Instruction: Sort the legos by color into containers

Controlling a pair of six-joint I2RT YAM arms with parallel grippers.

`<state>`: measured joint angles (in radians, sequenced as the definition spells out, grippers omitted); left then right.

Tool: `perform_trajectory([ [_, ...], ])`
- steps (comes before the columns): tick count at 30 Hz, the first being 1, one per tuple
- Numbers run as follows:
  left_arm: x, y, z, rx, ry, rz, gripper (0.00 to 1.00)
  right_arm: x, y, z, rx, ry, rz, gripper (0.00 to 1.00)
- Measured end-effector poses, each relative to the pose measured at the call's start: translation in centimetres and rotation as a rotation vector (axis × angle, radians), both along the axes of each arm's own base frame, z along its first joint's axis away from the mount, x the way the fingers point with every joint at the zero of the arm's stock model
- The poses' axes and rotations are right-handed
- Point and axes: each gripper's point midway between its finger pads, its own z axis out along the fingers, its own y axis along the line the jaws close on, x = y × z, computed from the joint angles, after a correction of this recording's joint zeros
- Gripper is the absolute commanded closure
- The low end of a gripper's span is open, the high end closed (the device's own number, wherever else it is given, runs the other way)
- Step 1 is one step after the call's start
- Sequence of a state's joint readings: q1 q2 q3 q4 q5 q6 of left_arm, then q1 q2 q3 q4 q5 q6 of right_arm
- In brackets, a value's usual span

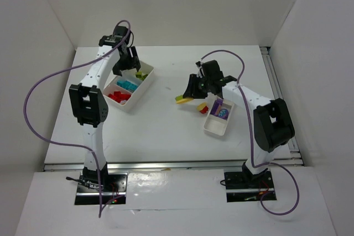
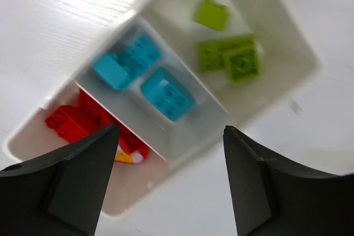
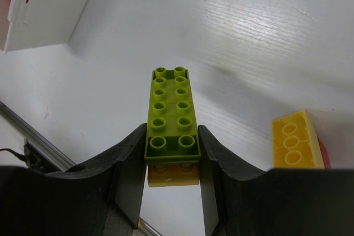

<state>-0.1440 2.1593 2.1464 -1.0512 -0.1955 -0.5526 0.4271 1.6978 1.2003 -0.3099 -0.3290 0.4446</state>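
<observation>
Right wrist view: the right gripper [image 3: 171, 150] was clamped on a long lime-green studded plastic brick [image 3: 170, 106], with a yellowish piece [image 3: 172, 174] stuck beneath it. Far to its left, the long white divided tray [image 2: 276, 26] already held red, cyan and green bricks, and the left gripper [image 2: 168, 153] hung above it, spread wide and empty. A loose yellow brick [image 3: 293, 147] waited just right of the holding hand, near the small white tray [image 1: 213, 126]. The way across looked open.

We hold our left end effector [image 2: 170, 139] spread wide, pointing down; our right end effector [image 3: 171, 150], angled low, clamps a lime brick [image 3: 170, 106].
</observation>
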Motion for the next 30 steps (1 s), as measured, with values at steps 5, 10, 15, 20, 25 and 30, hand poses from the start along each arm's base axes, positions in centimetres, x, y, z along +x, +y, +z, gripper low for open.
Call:
perform_trajectory([
  [5,-2.7,-6.4,5.6,-0.155,-0.094,-0.201,0.15,0.0,0.3,0.3,0.014,-0.003,0.010,0.86],
  [10,-7.5,-12.3,6.8,-0.355,-0.107,-0.436,0.14,-0.4,1.0,1.3,0.080,0.010,0.055,0.86],
  [15,-9.9,-15.8,4.7,-0.546,-0.073,-0.642,0.12,-1.3,2.6,3.4,0.202,0.011,0.175,0.86],
  [20,-11.2,-17.1,4.7,-0.625,-0.075,-0.788,0.12,-2.9,3.6,4.7,0.299,0.031,0.338,0.85],
  [25,-10.0,-16.0,4.6,-0.587,-0.109,-0.766,0.21,-1.8,3.6,2.2,0.241,0.095,0.348,0.85],
  [30,-7.9,-12.8,3.7,-0.491,-0.122,-0.641,0.23,-1.0,3.2,-1.8,0.144,0.158,0.301,0.85],
])
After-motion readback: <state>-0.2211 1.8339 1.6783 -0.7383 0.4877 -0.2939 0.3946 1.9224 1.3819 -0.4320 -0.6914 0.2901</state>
